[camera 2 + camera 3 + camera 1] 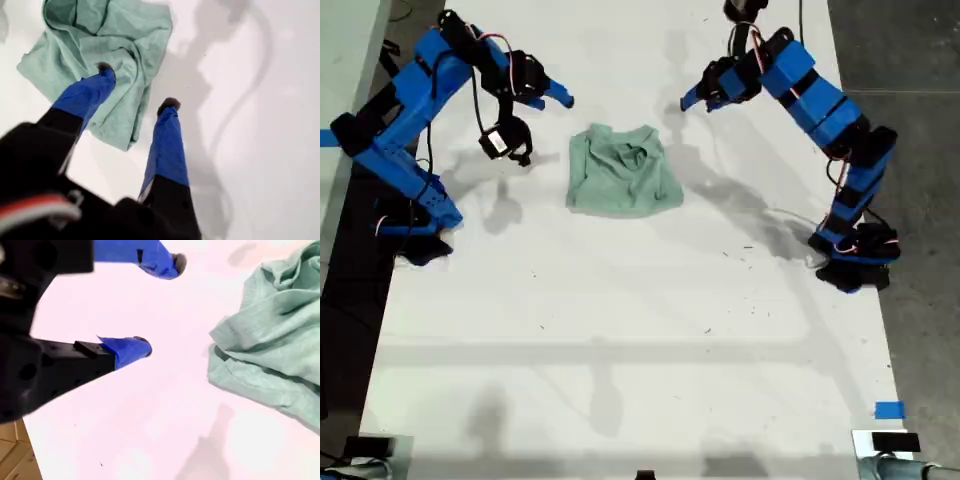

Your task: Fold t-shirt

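Note:
The t-shirt (623,172) is pale mint-green and lies crumpled in a rough square near the far middle of the white table (620,330). Two blue arms flank it in the exterior view, one gripper (558,96) toward that view's left and another (690,100) toward its right, both raised and apart from the cloth. The wrist views do not show which arm is which. My first gripper (137,86) is open, one fingertip (105,67) over the t-shirt (100,55), the other over bare table. My second gripper (160,304) is open beside the t-shirt (270,335), holding nothing.
The arm bases (415,225) (855,255) stand at the table's side edges in the exterior view. Blue tape (888,410) marks the near corner at that view's right. Arm shadows fall beside the cloth.

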{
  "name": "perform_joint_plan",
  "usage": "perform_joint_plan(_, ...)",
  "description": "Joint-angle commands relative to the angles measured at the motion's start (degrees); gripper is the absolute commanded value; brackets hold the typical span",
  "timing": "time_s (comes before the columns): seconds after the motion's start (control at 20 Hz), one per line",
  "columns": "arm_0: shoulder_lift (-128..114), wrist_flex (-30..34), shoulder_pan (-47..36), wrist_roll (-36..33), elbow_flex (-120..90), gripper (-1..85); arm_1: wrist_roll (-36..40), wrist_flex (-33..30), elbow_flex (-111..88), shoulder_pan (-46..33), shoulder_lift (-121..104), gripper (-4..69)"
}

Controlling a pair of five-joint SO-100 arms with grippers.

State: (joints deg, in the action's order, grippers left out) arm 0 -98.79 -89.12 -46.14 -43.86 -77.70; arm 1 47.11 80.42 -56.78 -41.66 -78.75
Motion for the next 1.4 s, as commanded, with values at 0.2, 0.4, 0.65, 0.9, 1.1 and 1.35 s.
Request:
perform_joint_plan(0.2, -43.9, 12.0, 6.8, 8.3, -45.5, 0.5, -7.0, -5.4, -47.5, 2.4, -39.1, 13.9)
perform_joint_plan(0.4, -66.8, 15.2, 11.7, 15.3, -68.8, 0.0, -19.3, -9.3, -77.3, 8.2, -64.7, 2.1)
perform_joint_plan(0.65, -91.8, 17.8, 20.7, 24.0, -89.6, 0.0, -35.6, -9.8, -102.5, 19.7, -100.7, -1.1)
perform_joint_plan(0.9, -97.3, 16.0, 19.3, 25.0, -95.6, 0.0, -35.6, -14.7, -102.0, 22.1, -98.3, -1.1)
perform_joint_plan(1.1, -97.3, 15.4, 18.6, 25.0, -95.8, 0.0, -26.6, -26.2, -78.8, 22.1, -63.2, -1.1)
perform_joint_plan(1.35, -97.3, 15.2, 19.5, 25.0, -95.9, 0.0, -17.6, -29.6, -48.8, 22.1, -33.4, -1.1)
